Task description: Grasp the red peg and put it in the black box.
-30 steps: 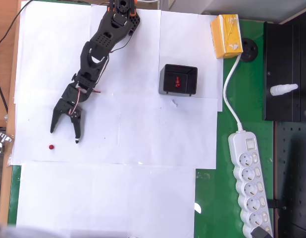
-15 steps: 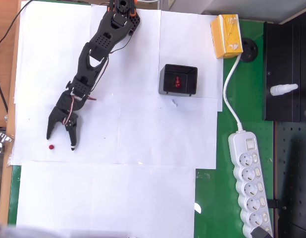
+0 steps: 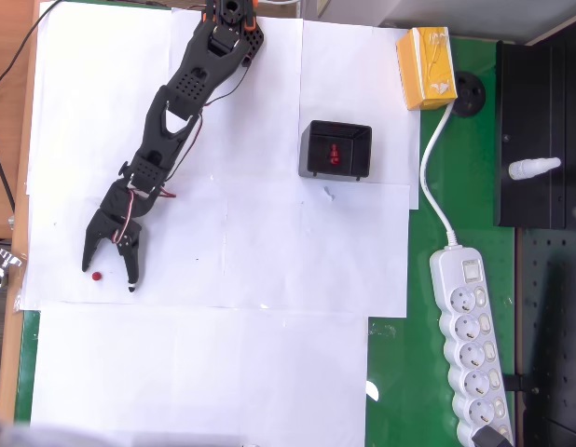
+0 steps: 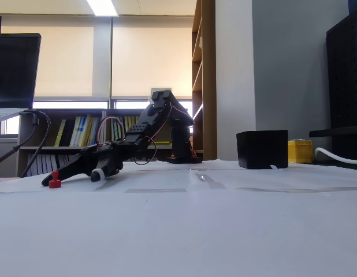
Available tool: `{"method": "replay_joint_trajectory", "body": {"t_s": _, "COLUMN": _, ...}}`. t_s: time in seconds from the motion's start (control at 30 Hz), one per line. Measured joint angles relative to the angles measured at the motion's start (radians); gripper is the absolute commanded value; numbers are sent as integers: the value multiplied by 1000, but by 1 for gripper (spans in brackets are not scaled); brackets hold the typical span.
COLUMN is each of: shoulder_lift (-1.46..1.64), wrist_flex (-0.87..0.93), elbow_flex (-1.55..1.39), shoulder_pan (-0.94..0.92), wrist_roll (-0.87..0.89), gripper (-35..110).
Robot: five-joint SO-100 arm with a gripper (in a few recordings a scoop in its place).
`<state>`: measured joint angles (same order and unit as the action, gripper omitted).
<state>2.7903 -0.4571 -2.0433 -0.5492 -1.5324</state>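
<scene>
Gripper (image 3: 108,276) low, jaws wide around the red peg (image 3: 98,277).
Best to centre it between the fingertips, then squeeze gently.

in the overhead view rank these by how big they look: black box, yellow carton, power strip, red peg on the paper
1. power strip, clearly largest
2. black box and yellow carton, too alike to rank
3. red peg, a tiny dot

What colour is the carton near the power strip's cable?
Yellow; the small rectangular carton shows best in the overhead view.
</scene>
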Motion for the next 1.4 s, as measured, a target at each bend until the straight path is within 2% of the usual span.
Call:
{"method": "replay_joint_trajectory", "body": {"t_s": 0.9, "shoulder_lift": 11, "wrist_flex": -89, "elbow_flex": 25, "shoulder_pan": 25, "wrist_roll": 29, "gripper": 45}}
{"method": "replay_joint_trajectory", "body": {"t_s": 1.4, "shoulder_lift": 20, "wrist_flex": -63, "elbow_flex": 2, "shoulder_pan": 17, "wrist_roll": 92, "gripper": 44}}
